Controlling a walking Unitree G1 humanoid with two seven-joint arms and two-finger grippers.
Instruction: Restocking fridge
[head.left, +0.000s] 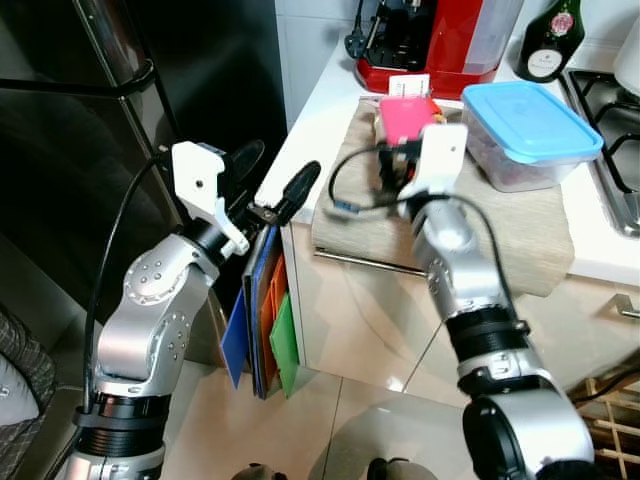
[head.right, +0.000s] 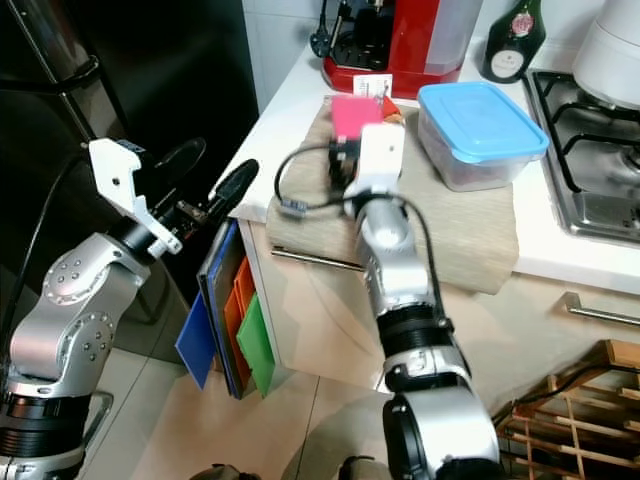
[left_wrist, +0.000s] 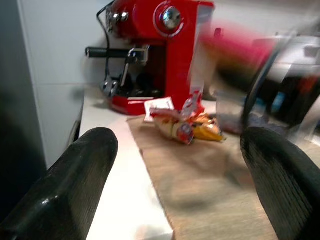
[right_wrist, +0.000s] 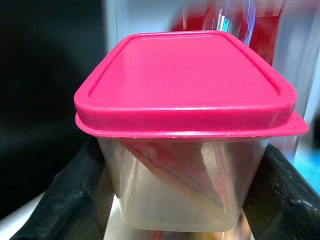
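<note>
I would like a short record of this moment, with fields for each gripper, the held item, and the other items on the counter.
right gripper: shut on the pink-lid container, over the counter
held item: clear box, pink lid, some food inside
left gripper: open, holds nothing, near the counter's corner beside the dark fridge
counter items: blue-lid container, snack packet, both on a beige mat; red coffee machine; dark bottle
</note>
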